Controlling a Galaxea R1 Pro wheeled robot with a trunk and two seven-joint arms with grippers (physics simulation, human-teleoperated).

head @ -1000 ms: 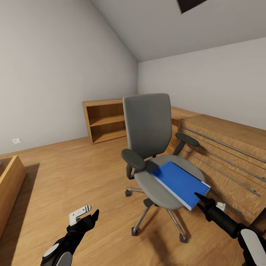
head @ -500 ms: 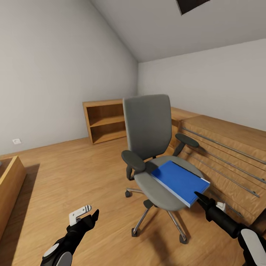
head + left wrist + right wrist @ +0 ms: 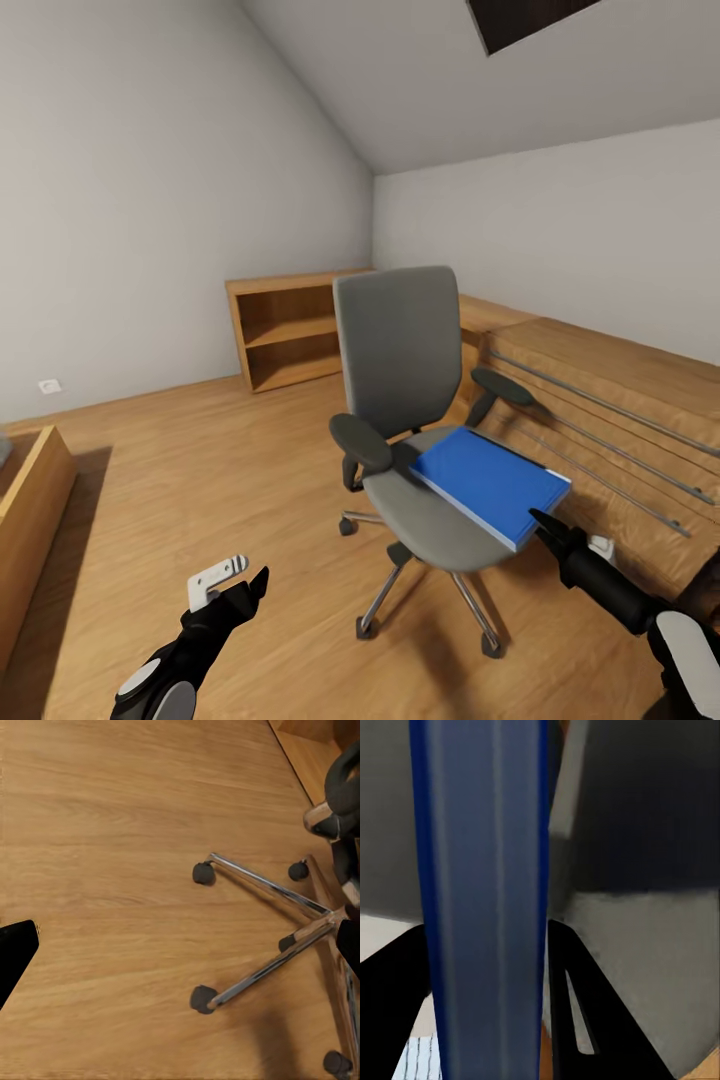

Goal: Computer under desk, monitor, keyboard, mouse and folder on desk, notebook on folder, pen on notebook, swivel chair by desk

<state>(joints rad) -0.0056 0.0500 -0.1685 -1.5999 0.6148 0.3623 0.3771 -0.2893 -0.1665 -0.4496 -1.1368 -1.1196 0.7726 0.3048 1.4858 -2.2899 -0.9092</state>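
The grey swivel chair (image 3: pixel 400 340) stands in the middle of the wooden floor. A blue folder (image 3: pixel 485 480) lies across its seat and overhangs the front edge. My right gripper (image 3: pixel 540 520) is shut on the folder's near corner. In the right wrist view the folder's edge (image 3: pixel 484 892) runs between the two black fingers (image 3: pixel 562 967), which press on both sides. My left gripper (image 3: pixel 238 585) hangs open, low over the floor, left of the chair and apart from it. The left wrist view looks down on the chair's chrome base (image 3: pixel 277 922) and casters.
An open wooden shelf unit (image 3: pixel 290 335) stands against the back wall behind the chair. A light wooden drawer chest (image 3: pixel 600 400) with metal rails runs along the right side, close to the chair. A wooden box edge (image 3: pixel 30 500) is at the left.
The head view has tilted slightly. The folder's near right corner and my right gripper have risen a little off the seat. The left arm has not moved.
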